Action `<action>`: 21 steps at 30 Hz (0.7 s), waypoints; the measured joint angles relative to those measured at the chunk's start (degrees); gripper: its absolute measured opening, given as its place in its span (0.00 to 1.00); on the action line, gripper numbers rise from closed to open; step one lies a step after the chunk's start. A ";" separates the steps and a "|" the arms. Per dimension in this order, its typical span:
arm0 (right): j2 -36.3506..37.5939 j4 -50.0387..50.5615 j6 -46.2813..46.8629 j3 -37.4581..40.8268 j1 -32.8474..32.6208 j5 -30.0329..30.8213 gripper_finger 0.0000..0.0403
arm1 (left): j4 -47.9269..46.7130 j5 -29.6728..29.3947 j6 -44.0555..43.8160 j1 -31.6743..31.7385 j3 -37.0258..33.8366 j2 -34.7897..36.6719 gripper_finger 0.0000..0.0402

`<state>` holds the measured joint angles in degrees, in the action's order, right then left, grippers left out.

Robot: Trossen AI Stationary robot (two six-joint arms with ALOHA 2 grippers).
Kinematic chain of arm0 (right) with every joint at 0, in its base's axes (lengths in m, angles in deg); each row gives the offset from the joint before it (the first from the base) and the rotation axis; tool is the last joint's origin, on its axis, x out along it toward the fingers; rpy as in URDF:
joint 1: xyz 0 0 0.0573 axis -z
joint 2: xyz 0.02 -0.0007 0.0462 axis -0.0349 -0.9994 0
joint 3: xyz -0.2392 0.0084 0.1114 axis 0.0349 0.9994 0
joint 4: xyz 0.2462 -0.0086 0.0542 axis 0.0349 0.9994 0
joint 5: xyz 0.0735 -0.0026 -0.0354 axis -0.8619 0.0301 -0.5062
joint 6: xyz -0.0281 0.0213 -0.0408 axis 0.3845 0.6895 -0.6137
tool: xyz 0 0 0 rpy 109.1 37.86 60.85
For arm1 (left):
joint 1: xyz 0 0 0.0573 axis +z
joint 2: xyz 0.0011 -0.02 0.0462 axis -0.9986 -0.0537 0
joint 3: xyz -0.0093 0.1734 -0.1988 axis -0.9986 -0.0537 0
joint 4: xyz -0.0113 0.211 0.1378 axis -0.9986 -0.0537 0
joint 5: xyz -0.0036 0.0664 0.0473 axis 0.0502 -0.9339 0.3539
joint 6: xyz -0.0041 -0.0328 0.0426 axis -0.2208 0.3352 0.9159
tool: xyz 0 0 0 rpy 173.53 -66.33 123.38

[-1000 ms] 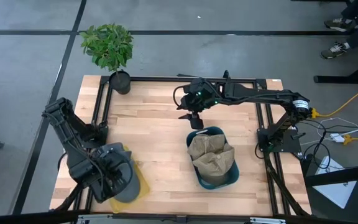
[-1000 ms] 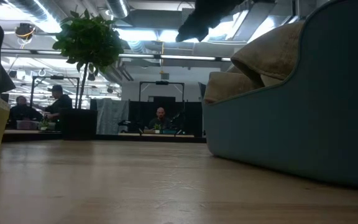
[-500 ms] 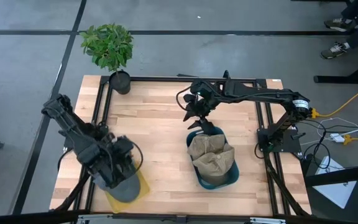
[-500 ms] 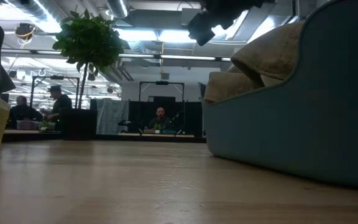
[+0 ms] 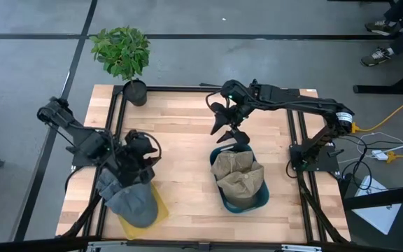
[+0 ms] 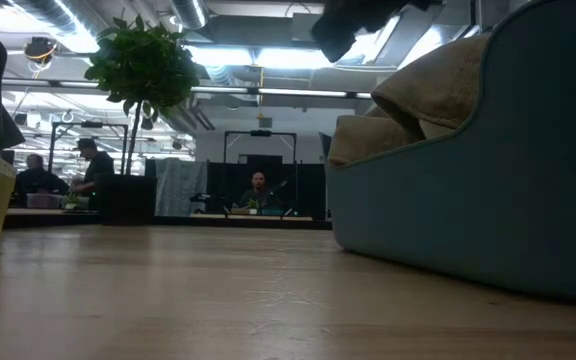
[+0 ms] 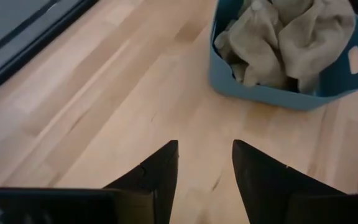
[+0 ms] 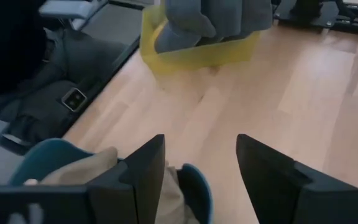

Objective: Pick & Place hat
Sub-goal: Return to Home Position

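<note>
My left gripper [image 7: 204, 144] holds nothing; its two fingers stand apart, with bare wood showing between them. It hangs above the left part of the table [image 5: 180, 140], just beside the yellow bin [image 5: 159, 208] on the side toward the plant [image 5: 121, 50], and it faces across the wood toward the blue bin [image 5: 247, 204].

My right gripper [image 8: 201, 138] is also empty, its two fingers spread wide; it is raised over the far edge of the blue bin, high enough that the low view catches it only at the very top of the frame.

I count two bins, well apart on the table: one yellow near the front left corner, one blue right of the middle. The blue caps [image 5: 128, 199] lie heaped in the yellow bin, piled above its rim and spilling over its far side. The brown caps [image 5: 238, 178] fill the blue bin, crumpled together and rising over its wall. In neither heap can I tell how many caps there are, since the folds run into one another. No cap lies on the wood itself.

There is one plant, leafy and green, in one dark pot [image 5: 136, 91] at the table's far left corner.

Beyond the table, the low view shows three people [image 6: 258, 188] far off in the room: two near the left and one in the middle.
</note>
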<state>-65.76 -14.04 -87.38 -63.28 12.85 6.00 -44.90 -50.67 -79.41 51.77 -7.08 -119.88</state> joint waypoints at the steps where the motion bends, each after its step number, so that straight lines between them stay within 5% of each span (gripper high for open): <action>1: 0.31 0.21 0.59 0.00 0.02 -0.71 0.49 | 1.27 0.04 1.10 0.51 -1.27 0.65 0.36; 8: 8.33 -9.16 9.61 12.19 -0.33 0.96 0.49 | 12.28 1.74 6.66 3.37 -11.47 5.47 0.34; 21: 38.94 -45.77 24.08 45.86 -0.48 12.73 0.49 | 27.43 0.77 23.10 6.89 -19.03 15.01 0.33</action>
<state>-26.83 -59.81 -63.30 -17.42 12.37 18.73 -17.46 -49.90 -56.32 58.66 -26.11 -104.87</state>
